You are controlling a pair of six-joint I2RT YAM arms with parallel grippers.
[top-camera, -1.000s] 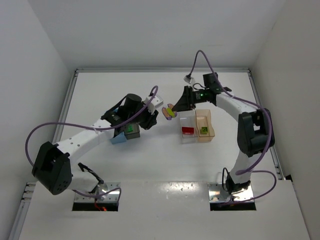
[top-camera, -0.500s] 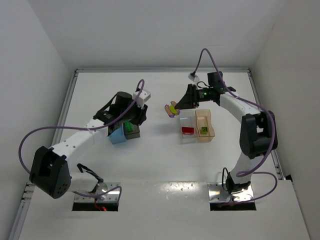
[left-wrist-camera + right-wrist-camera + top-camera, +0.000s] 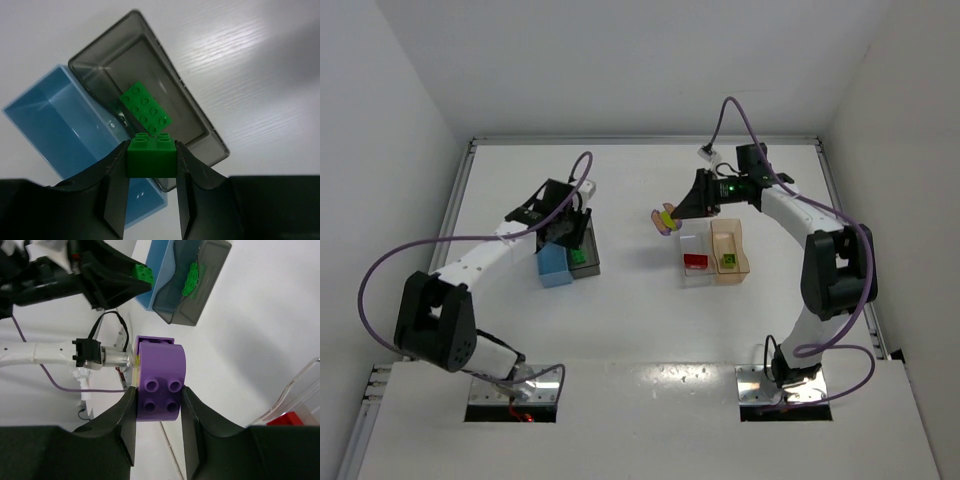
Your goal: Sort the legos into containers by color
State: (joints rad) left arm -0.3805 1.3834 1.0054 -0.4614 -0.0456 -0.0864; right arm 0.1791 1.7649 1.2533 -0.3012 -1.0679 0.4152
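Observation:
My left gripper is shut on a small green brick and holds it above the far end of the smoky dark grey bin. A flat green brick lies in that bin. The light blue bin touches it on the left. My right gripper is shut on a purple brick with a yellow-green piece against it, held above the table left of the clear bin. The clear bin holds a red brick. The tan-orange bin holds a yellow-green brick.
The clear and tan-orange bins stand side by side right of centre. The grey and blue bins stand left of centre and show at the top of the right wrist view. White walls enclose the table on three sides.
My left gripper has swung back to the left with the green brick and is now over the grey bin. My right gripper held almost still with the purple brick.

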